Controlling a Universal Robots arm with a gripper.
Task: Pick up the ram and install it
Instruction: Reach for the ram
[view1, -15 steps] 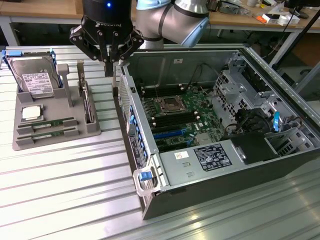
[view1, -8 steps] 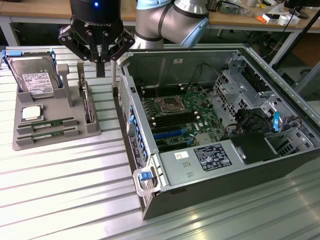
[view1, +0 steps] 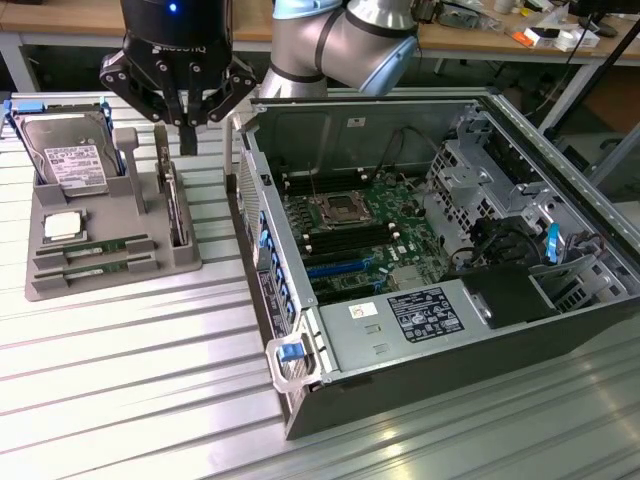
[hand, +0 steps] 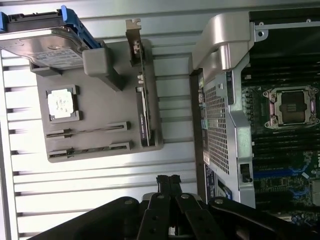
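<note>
Jaws clenched, empty, hanging over the grey tray (view1: 112, 212). The ram (view1: 105, 246) sits in a tray slot, below the jaws and off toward the exterior view's left, well apart, untouched; second stick (view1: 100, 263) just beside it.

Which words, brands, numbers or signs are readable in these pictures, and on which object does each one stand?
"ROBOTIQ": faint lettering on the body of the gripper, read with some doubt.
The label on the hard drive: too small to read.
The black label on the power supply: too small to read.
The white sticker beside it: unreadable.
The sticker on the computer case wall: unreadable.
</note>
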